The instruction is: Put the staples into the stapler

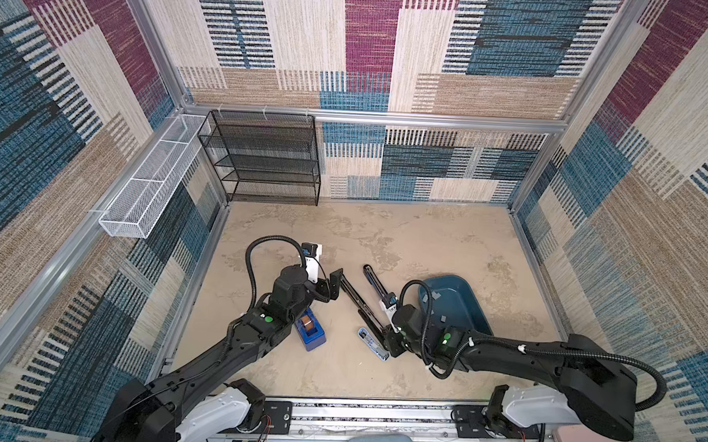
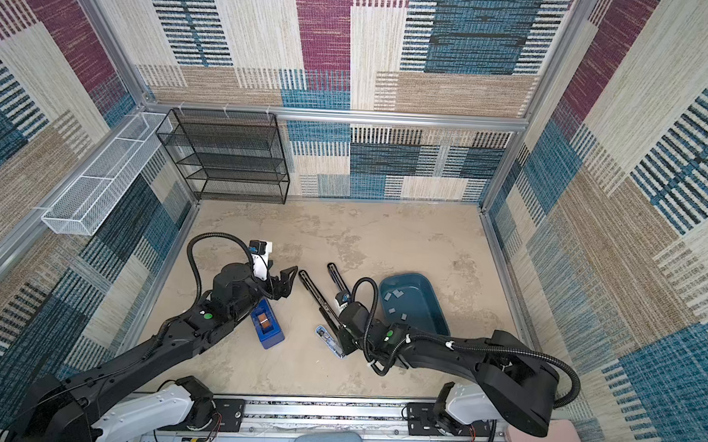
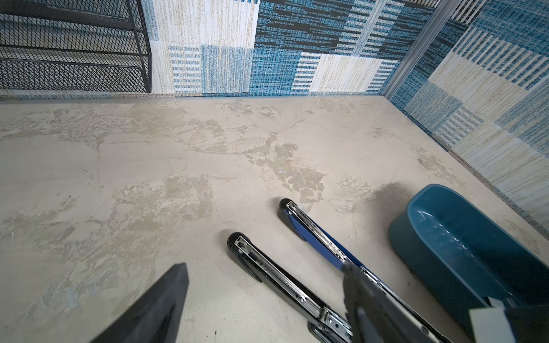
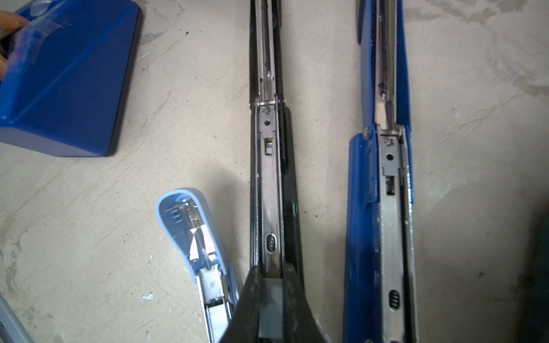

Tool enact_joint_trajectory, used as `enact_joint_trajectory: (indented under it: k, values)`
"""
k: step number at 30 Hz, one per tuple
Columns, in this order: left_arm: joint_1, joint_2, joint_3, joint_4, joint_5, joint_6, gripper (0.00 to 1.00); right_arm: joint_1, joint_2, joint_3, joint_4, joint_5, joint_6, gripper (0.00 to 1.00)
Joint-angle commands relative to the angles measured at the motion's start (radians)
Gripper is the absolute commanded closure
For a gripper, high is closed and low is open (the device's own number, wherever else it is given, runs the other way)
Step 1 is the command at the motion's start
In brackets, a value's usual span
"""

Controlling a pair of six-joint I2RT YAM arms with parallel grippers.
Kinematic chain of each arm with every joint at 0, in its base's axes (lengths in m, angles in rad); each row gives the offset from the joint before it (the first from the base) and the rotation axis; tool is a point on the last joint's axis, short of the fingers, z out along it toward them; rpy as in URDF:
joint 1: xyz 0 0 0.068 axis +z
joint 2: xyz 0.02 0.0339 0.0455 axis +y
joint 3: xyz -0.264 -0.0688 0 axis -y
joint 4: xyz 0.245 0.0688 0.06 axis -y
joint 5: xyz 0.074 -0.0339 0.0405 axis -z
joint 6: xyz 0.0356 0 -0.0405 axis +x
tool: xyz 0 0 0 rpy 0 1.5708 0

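Walls (image 1: 370, 44) all round: patchwork fabric in blue, maroon, beige, w/ stripes. Alu rails (image 1: 391, 118) along edges & corners. Floor (image 1: 385, 232) beige, mottled. Black mesh rack (image 1: 264, 159) in back-left corner, white mesh basket (image 1: 146, 190) on left wall beside it. Soft, even light.

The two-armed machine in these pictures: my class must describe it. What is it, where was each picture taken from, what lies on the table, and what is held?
It is a robot with two arms, each ending in a two-fingered hand. Two pictures look down on the scene; the other two come from cameras on the wrists. On the table lie three opened staplers, a black stapler, a dark blue stapler and a light blue stapler, plus a blue tape dispenser and a teal tray of staples. The right hand is shut on a staple strip above the black stapler. The left hand is open and empty, near that stapler's far tip.
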Motion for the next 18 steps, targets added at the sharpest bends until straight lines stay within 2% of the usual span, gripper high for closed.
enact_joint_trajectory:
  k: [1, 11, 18]
  values:
    - [0.000, 0.001, 0.001, 0.025, 0.002, -0.016, 0.15, 0.007, 0.001, -0.001, -0.026, 0.004, 0.031, 1.00]
    - [0.000, 0.002, 0.001, 0.023, 0.002, -0.015, 0.15, 0.016, -0.007, -0.004, -0.091, 0.015, 0.085, 1.00]
    - [0.000, 0.001, 0.001, 0.023, 0.000, -0.015, 0.15, 0.023, 0.001, -0.002, -0.110, 0.016, 0.103, 0.95]
